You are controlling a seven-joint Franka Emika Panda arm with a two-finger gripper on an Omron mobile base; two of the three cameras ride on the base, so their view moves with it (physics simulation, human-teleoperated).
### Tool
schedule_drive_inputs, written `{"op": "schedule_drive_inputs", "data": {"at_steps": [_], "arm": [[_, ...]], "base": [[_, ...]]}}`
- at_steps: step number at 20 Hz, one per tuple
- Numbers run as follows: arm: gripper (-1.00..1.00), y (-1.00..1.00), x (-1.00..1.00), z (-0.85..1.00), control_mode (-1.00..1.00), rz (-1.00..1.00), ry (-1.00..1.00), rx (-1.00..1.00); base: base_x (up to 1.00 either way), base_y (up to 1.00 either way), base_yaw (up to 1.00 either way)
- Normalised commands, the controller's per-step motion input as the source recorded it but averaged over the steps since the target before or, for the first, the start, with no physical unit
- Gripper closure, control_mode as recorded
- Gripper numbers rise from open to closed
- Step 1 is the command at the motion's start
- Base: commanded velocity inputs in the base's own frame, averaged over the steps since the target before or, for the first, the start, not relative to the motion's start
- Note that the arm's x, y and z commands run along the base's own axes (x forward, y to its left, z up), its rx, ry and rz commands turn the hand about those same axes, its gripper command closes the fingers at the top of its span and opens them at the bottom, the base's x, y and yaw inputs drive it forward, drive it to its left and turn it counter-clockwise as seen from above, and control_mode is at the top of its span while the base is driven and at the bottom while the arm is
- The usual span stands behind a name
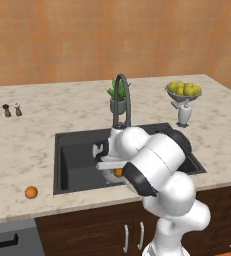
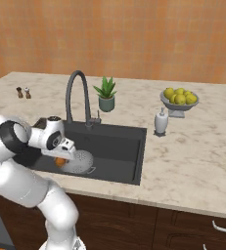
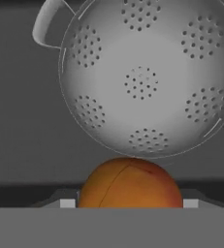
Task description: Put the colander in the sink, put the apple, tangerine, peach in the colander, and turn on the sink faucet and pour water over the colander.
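Creased orange-red peach (image 3: 130,184) sits clamped between my gripper (image 3: 129,202) fingers, just above the perforated silver metal colander (image 3: 147,77), which rests empty on the dark charcoal sink (image 2: 119,146) floor below the gooseneck faucet (image 2: 78,95).

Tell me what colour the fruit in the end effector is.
Orange with a reddish blush and a dark crease: the peach, clearest in the hand view.

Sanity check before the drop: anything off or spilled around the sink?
Nothing stands out. The colander sits upright and empty in the sink, the peach is held at the gripper above it, and the sink faucet runs no water.
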Motion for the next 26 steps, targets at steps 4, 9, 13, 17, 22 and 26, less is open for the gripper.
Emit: {"op": "schedule_drive_inputs", "data": {"at_steps": [4, 9, 13, 17, 22, 26], "arm": [[1.0, -0.16, 0.3, -0.43, -1.0, 0.0, 0.0, 0.0], [1.0, -0.06, 0.2, -0.44, -1.0, 0.0, 0.0, 0.0], [-1.0, -0.01, 0.11, -0.22, -1.0, 0.0, 0.0, 0.0], [-1.0, 0.0, 0.0, 0.0, -1.0, 0.0, 0.0, 0.0], [-1.0, 0.0, 0.22, 0.02, -1.0, 0.0, -0.01, 0.0], [-1.0, -0.02, 0.32, 0.09, -1.0, 0.0, -0.04, 0.0]], "base": [[0.0, 0.0, 0.0], [0.0, 0.0, 0.0], [0.0, 0.0, 0.0], [0.0, 0.0, 0.0], [0.0, 0.0, 0.0], [0.0, 0.0, 0.0]]}}
